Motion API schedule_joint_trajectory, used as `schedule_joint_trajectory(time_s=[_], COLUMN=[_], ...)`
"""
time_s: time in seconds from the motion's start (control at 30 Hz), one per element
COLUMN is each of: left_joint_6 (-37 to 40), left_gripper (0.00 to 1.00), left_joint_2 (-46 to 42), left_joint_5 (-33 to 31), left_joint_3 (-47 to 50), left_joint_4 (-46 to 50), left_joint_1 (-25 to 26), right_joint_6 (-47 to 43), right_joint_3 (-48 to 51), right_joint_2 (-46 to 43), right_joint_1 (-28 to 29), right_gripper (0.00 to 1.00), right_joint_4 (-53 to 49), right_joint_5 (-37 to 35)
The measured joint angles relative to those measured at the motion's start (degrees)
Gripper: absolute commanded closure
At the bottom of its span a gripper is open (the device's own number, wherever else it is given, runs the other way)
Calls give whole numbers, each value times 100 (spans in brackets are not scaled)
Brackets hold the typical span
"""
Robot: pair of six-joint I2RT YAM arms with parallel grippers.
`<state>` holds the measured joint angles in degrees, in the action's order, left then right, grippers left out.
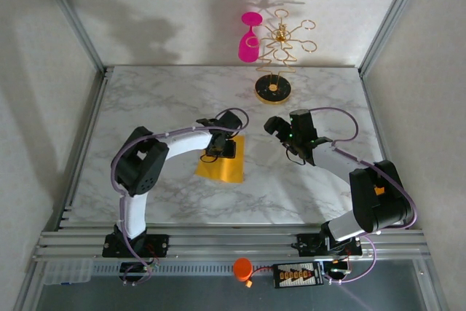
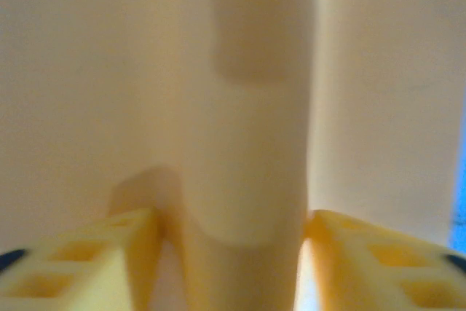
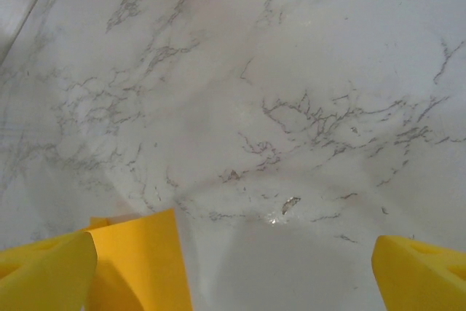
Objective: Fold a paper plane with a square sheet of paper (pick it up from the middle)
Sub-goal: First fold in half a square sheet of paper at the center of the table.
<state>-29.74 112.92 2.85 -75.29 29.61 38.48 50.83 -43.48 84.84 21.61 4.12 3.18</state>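
Overhead, 2 wrist close-ups; paper (image 1: 220, 169) shared

Seen from my remote station, the thin orange-yellow square sheet of paper (image 1: 227, 170) lies flat on the white marble-patterned table (image 1: 145, 107), just left of centre. The left gripper (image 1: 220, 152) is down over its far half, and a raised fold of the sheet sits between its fingers (image 2: 87, 267). The right gripper (image 1: 271, 125), jaws wide apart, hangs just right of the sheet's far corner. Behind it, near the back edge, stands the gold wire stand (image 1: 275, 89), with the pink plastic wine glass (image 1: 250, 38) hanging on its left.
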Motion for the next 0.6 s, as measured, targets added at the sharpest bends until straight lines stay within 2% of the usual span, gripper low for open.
schedule_joint_trajectory(time_s=[0.27,0.47,0.6], left_joint_6=[-389,-778,-999], left_gripper=[72,72,74], left_joint_2=[-935,-1392,-1303], left_joint_5=[1569,2651,3136], left_joint_3=[632,809,942], left_joint_4=[-809,-1674,-2201], left_joint_1=[-529,-776,-872], right_joint_6=[52,87,74], right_joint_3=[2,282,356], right_joint_2=[-4,-286,-315], right_joint_1=[-37,-131,-188], right_gripper=[3,2,3], right_joint_4=[348,903,1309], right_joint_5=[50,304,623])
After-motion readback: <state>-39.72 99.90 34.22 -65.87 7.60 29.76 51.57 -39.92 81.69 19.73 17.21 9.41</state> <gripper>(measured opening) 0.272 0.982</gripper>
